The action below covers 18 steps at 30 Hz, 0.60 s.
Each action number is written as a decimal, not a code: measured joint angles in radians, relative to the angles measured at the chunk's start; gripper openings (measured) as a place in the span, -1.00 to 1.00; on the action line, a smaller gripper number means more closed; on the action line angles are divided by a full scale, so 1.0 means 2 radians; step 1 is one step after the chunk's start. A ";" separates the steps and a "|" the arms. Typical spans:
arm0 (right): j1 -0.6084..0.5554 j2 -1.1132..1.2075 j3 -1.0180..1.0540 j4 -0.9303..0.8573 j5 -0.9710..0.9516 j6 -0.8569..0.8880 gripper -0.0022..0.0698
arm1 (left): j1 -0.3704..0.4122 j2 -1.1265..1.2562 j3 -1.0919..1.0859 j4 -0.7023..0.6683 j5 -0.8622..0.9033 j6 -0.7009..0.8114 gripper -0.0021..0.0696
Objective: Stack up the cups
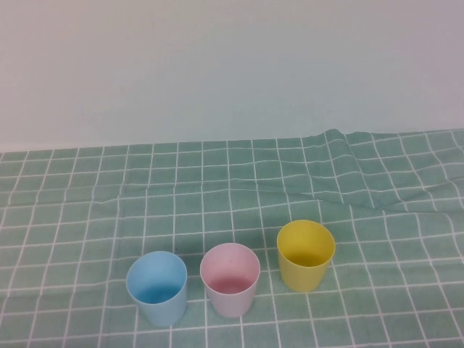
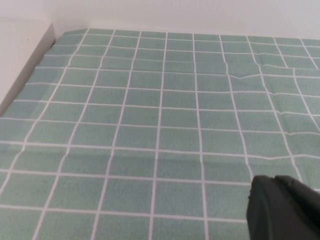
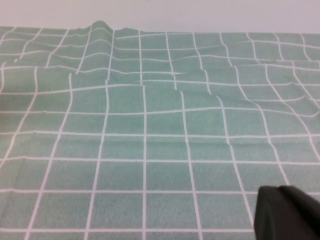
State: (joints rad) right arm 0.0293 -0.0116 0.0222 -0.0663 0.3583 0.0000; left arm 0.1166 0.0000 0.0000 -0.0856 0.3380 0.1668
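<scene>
While neither arm reaches into the high view, we find all three cups standing upright and open-mouthed near the front edge of the green checked tablecloth [image 1: 87, 217]. Our light blue cup [image 1: 157, 287] sits furthest to our left, the pale pink cup [image 1: 230, 279] is just beside it, and the yellow cup [image 1: 305, 255] stands a little further back on our right, apart from the pink one. None is nested in another. The blue cup's base comes very near the bottom edge of the high view, so we see little cloth in front of it.

Our left gripper [image 2: 285, 210] shows only as a dark blurred mass in a corner of the left wrist view, cut off by the frame, held above bare cloth; its jaws are closed on nothing. Our right gripper [image 3: 289, 212] appears the same way in the right wrist view, a dark shape mostly out of frame above the cloth, jaws likewise closed and empty. Neither wrist view catches a cup.

Ridges and wrinkles rise in the cloth toward the far right, and a pale wall [image 1: 232, 65] stands behind the table.
</scene>
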 joint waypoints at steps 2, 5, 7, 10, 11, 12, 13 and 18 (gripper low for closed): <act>0.000 0.000 0.000 -0.001 0.000 0.000 -0.94 | 0.000 0.000 0.000 0.000 0.000 0.000 -0.94; 0.000 0.000 0.000 -0.001 0.000 0.000 -0.94 | 0.000 0.000 0.000 0.000 0.000 0.000 -0.94; 0.000 0.000 0.000 -0.001 0.000 0.000 -0.94 | 0.000 0.000 0.000 0.000 0.000 0.000 -0.94; 0.000 0.000 0.000 -0.001 0.000 0.000 -0.94 | 0.000 0.000 0.000 0.000 0.000 0.000 -0.94; 0.000 0.000 0.000 -0.001 0.000 0.000 -0.94 | 0.000 0.000 0.000 0.000 0.000 0.000 -0.94; 0.000 0.000 0.000 -0.001 0.000 0.000 -0.94 | 0.000 0.000 0.000 0.000 0.000 0.000 -0.94; 0.000 0.000 0.000 -0.001 0.000 0.000 -0.94 | 0.000 0.000 0.000 0.002 0.000 0.000 -0.94; 0.000 0.000 0.000 -0.001 0.000 0.000 -0.94 | -0.028 0.000 0.000 0.000 -0.003 -0.020 -0.94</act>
State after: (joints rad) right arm 0.0293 -0.0116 0.0222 -0.0681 0.3583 0.0000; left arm 0.0610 0.0000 0.0000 -0.0859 0.3317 0.1278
